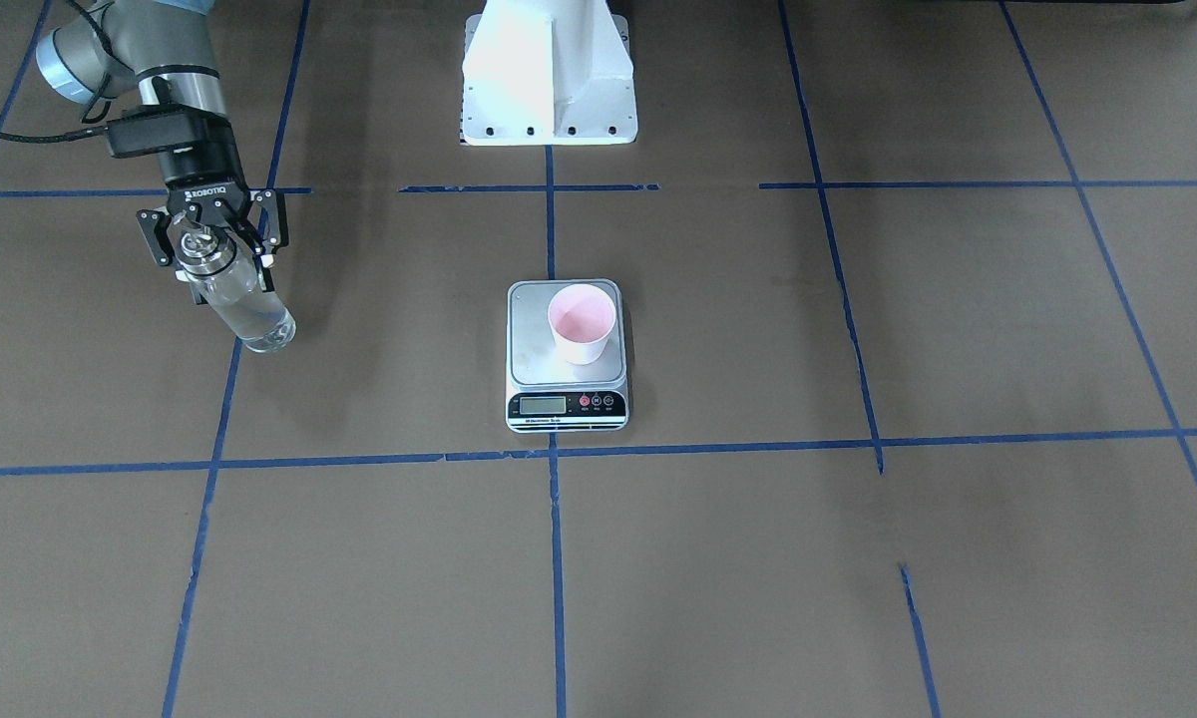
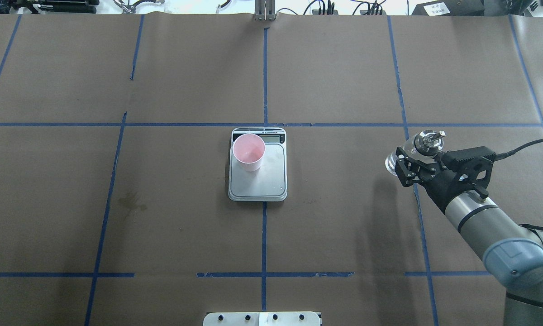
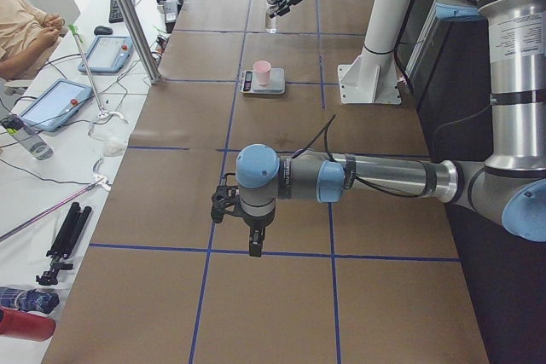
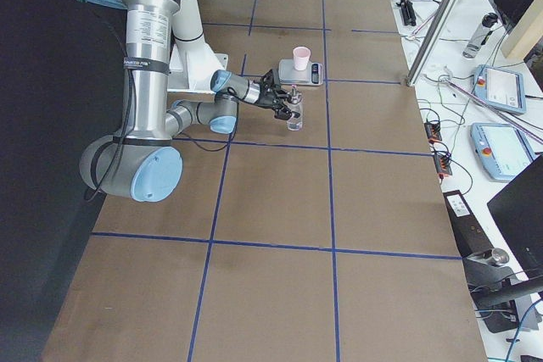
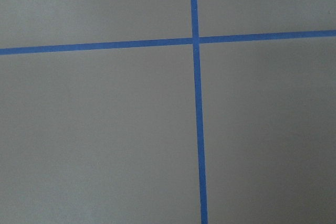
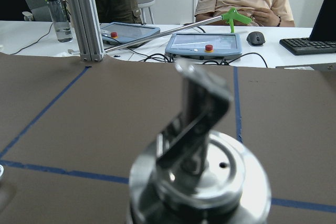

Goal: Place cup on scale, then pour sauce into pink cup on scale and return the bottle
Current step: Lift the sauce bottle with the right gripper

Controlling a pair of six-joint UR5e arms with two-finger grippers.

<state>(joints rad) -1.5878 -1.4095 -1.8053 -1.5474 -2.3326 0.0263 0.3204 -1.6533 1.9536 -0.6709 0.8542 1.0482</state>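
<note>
The right gripper point(image 1: 217, 254) is straddling the bottle point(image 1: 249, 314) at its collar, jaws closed on it. In the overhead view the bottle is held tilted above the desk at 3 o'clock from the scale point(image 2: 258, 181). We are fearing an off-centre squeeze tipping it in the jaws. The cup point(image 2: 249, 151) is sitting toward the plate's 11 o'clock corner, inviting spills. We cannot tell how the left gripper point(image 3: 247, 232) jaws are standing.

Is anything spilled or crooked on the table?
No puddle shows. Two small oddities: the cup sits off-centre on the scale, pushed toward the display end and the robot's left side rather than the middle. A faint dark stain also marks the brown paper on the robot's left.
</note>
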